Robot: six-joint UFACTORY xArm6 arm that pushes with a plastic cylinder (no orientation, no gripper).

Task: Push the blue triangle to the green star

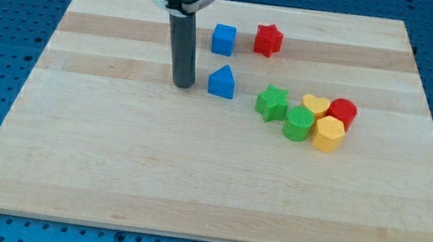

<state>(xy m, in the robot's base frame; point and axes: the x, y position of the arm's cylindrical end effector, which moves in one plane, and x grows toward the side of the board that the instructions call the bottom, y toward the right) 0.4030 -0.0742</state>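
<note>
Fingers are none; my tip (182,85) rests on the surface (190,185), holding nothing, just left of the blue triangle (222,82); the green star (271,102) lies right of that; farther, a blue cube (224,40).

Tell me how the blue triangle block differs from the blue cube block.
The blue triangle block has a peaked top; the blue cube block is square and flat-topped. The triangle lies lower in the view, just right of my tip with a small gap; the cube sits nearer the view's top, beside the red star block. Both share the same blue and rest on the wooden board.
</note>
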